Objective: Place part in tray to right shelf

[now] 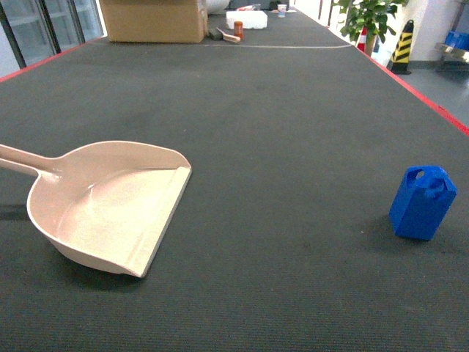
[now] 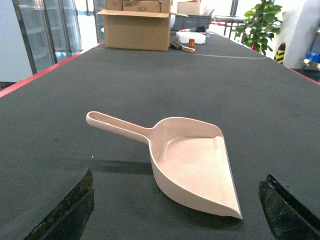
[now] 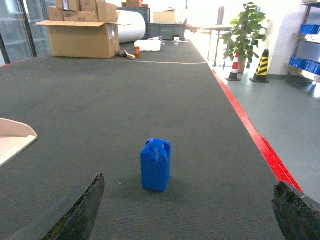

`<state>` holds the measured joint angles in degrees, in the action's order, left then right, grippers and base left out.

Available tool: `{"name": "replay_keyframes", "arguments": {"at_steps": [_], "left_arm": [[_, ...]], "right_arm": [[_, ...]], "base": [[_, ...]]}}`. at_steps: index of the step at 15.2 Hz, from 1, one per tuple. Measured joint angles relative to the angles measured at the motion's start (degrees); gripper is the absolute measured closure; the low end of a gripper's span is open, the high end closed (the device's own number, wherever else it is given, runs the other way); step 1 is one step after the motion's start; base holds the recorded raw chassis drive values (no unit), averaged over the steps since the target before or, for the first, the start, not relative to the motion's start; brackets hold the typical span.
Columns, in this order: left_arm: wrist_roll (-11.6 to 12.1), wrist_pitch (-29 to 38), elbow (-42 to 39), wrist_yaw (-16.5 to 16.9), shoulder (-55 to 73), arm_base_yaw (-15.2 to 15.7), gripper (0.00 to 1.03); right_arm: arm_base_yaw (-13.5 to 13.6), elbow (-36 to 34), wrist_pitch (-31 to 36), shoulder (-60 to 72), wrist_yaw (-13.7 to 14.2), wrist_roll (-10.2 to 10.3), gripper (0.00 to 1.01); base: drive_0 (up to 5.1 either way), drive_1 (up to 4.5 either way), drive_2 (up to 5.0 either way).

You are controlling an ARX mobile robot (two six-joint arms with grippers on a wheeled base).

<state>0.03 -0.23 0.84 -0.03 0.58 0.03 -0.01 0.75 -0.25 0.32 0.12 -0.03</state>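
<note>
From my left wrist camera, the left gripper (image 2: 175, 210) stands with its two dark fingers (image 2: 67, 207) spread wide at the bottom corners of the view, holding nothing; the beige tray (image 2: 192, 160) lies on the dark mat (image 2: 150, 85) directly ahead of and between them, its flat open lip turned to the gripper's right and its long handle running away to the upper left. The fingers hover well above the mat. From my right wrist camera, the right gripper (image 3: 187, 210) is likewise spread wide and empty, one finger (image 3: 80, 210) at each lower corner; the small blue part (image 3: 156, 164) stands upright on the mat just ahead of the gap between them, slightly toward the left finger, its tapered end up, touching neither. A corner of the tray shows at the left edge of that view, well apart from the part. In the head view neither gripper appears: the tray sits at the left, the part at the far right, with bare mat between them. Beyond both grippers, at the far end of the mat, stand an open cardboard box (image 3: 82, 37) and a potted plant (image 3: 245, 30); a blue-laden shelf (image 3: 305, 50) shows off to the far right of the right gripper
</note>
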Motion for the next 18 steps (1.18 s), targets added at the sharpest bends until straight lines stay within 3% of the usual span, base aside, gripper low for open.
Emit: {"name": "replay_keyframes", "arguments": {"at_steps": [6, 7, 8, 11, 13, 15, 18], "left_arm": [[0.0, 0.0, 0.0, 0.0, 0.0, 0.0, 0.05], [-1.6, -5.4, 1.9, -5.7, 3.0, -2.1, 0.05], [-6.0, -2.4, 5.0, -7.0, 15.1, 0.1, 0.05], [-18.2, 22.1, 15.5, 9.2, 51.5, 9.3, 0.05], [-24.5, 30.2, 26.7, 16.6, 77.1, 12.9, 0.05], [-29.5, 31.6, 36.9, 19.9, 94.1, 14.7, 0.05], [-36.1, 33.1, 48.9, 19.2, 109.2, 14.4, 0.05]], "right_arm": [[0.0, 0.0, 0.0, 0.0, 0.0, 0.0, 0.03], [0.0, 0.0, 0.0, 0.0, 0.0, 0.0, 0.03], [0.0, 0.0, 0.1, 0.0, -0.2, 0.0, 0.03], [0.0, 0.0, 0.0, 0.0, -0.2, 0.0, 0.03], [0.0, 0.0, 0.0, 0.0, -0.2, 0.0, 0.03], [0.0, 0.0, 0.0, 0.0, -0.2, 0.0, 0.03], [0.0, 0.0, 0.0, 0.0, -0.2, 0.0, 0.03]], "base": [[0.0, 0.0, 0.0], [0.0, 0.0, 0.0], [0.0, 0.0, 0.0], [0.0, 0.0, 0.0], [0.0, 0.0, 0.0], [0.0, 0.0, 0.0], [0.0, 0.0, 0.0]]}}
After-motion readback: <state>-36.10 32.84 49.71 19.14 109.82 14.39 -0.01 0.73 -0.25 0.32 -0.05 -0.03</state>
